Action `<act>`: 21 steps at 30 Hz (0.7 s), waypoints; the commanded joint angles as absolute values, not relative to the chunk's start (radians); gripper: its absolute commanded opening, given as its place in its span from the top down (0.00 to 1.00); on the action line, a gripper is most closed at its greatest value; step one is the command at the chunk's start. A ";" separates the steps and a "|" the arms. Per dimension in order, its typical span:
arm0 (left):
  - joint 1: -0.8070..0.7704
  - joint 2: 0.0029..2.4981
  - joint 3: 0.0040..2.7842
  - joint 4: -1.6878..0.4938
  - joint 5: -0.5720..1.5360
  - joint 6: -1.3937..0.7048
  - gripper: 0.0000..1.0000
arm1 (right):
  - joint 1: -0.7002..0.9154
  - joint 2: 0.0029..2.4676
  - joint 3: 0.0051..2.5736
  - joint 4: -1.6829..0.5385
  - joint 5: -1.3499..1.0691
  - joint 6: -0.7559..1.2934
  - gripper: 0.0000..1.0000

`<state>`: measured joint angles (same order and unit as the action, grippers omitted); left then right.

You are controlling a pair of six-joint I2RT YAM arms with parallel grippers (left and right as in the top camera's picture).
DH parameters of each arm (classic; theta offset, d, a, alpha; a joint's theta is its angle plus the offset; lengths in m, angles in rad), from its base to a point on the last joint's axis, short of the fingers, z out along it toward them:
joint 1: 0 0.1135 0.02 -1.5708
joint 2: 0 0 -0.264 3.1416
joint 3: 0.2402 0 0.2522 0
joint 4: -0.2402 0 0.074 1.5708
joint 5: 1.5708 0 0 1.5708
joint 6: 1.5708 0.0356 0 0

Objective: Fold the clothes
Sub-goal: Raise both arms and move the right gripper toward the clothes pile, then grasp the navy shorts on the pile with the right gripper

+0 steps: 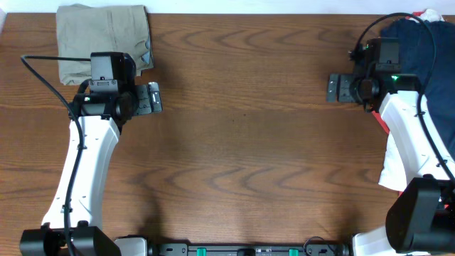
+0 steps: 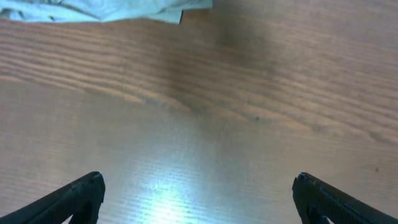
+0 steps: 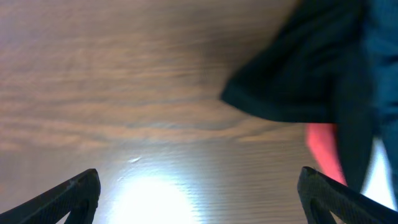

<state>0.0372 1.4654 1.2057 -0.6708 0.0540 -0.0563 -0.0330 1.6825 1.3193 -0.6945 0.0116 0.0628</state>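
A bunched dark navy-blue cloth [image 1: 407, 41], seemingly the shorts, lies on the heap at the table's far right edge; no waistband or legs show. Its dark edge fills the upper right of the right wrist view [image 3: 292, 87]. My right gripper [image 1: 336, 87] is open and empty over bare wood, just left of that cloth; its fingertips [image 3: 199, 180] are spread wide. My left gripper [image 1: 152, 98] is open and empty over bare wood at the far left, with its fingertips [image 2: 199, 183] also wide apart.
A folded tan khaki garment [image 1: 99, 32] lies at the back left, behind my left gripper; its edge shows in the left wrist view [image 2: 93, 9]. Red [image 3: 323, 146] and white [image 1: 394, 167] garments lie in the right heap under my right arm.
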 commanded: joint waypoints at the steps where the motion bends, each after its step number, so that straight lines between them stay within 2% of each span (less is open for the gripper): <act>1: 0.035 1.467 1.221 -0.660 0.075 -0.065 0.02 | -0.094 1.676 1.344 -0.681 0.175 0.146 0.01; 10: 0.035 1.468 1.219 -0.643 0.074 -0.065 0.02 | -0.329 1.703 1.338 -0.565 0.184 0.100 0.07; 21: 0.035 1.469 1.214 -0.621 0.074 -0.065 0.02 | -0.406 1.892 1.338 -0.420 0.170 -0.070 0.20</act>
